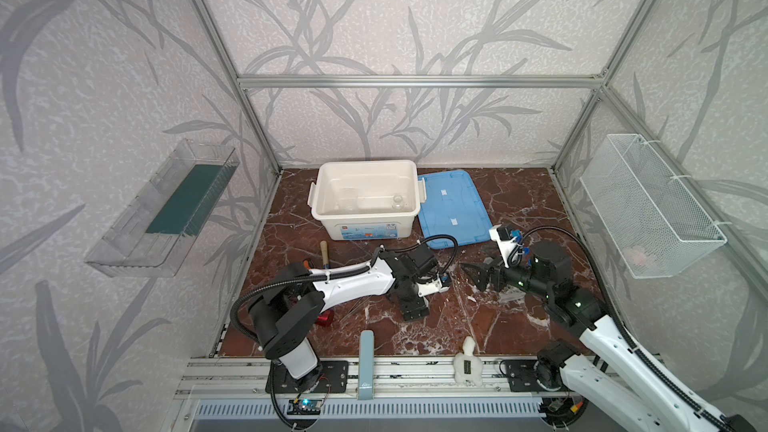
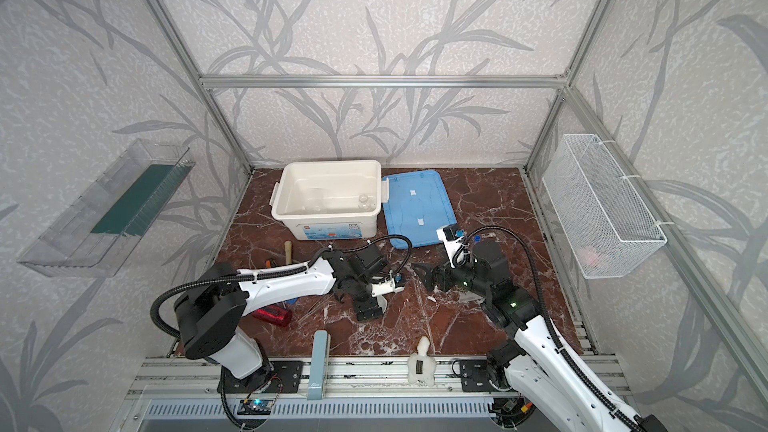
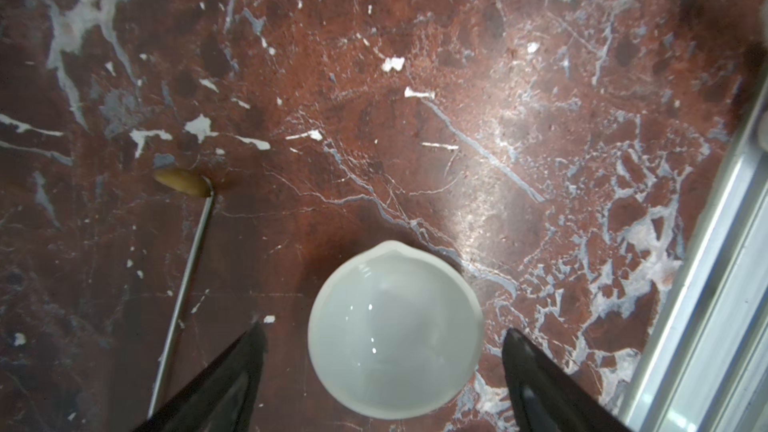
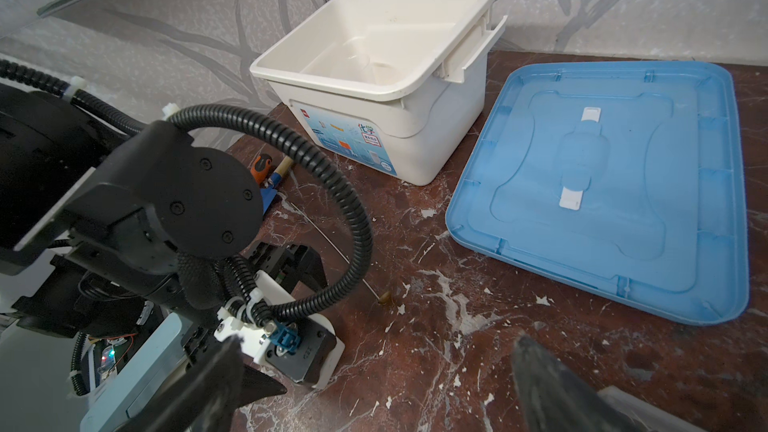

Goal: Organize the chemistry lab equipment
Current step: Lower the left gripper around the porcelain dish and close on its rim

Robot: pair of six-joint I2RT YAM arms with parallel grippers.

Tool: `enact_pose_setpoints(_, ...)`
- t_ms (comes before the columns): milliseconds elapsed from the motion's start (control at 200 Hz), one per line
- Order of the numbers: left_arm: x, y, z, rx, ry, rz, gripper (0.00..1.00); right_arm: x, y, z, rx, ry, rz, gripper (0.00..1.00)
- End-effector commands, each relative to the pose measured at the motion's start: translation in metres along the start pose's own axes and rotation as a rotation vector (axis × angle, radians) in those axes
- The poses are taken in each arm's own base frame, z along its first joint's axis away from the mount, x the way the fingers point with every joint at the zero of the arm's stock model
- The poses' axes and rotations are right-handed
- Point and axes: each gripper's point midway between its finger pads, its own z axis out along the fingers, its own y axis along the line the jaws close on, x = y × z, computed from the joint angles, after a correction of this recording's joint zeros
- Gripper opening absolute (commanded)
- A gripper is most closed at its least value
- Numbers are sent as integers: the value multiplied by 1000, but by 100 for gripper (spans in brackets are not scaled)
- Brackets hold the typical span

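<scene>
A small white round dish (image 3: 395, 330) with a pouring lip sits on the red marble floor. My left gripper (image 3: 382, 344) hangs over it, open, one fingertip on each side and neither touching. In both top views the left gripper (image 1: 415, 311) points down and hides the dish. A thin rod (image 3: 183, 284) with a brown tip lies beside it. My right gripper (image 4: 374, 367) is open and empty, level above the floor, and points at the left wrist (image 1: 471, 272). A clear beaker (image 1: 348, 200) and a smaller clear cup (image 1: 398, 201) stand in the white bin (image 1: 332, 218).
The bin's blue lid (image 1: 453, 209) lies flat to its right. A wooden-handled trowel (image 1: 324, 253) and a red-handled tool (image 2: 274, 315) lie under the left arm. A wire basket (image 1: 648, 205) hangs on the right wall, a clear shelf (image 1: 166, 209) on the left. An aluminium rail (image 3: 706, 305) borders the floor.
</scene>
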Motion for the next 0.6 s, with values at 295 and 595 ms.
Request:
enact_pose_setpoints(295, 7, -5, 14, 38, 43, -6, 90, 2, -3, -1, 15, 2, 3, 99)
enact_pose_setpoints(595, 1, -2, 25, 35, 30, -14, 84, 1, -4, -3, 28, -9, 3, 99)
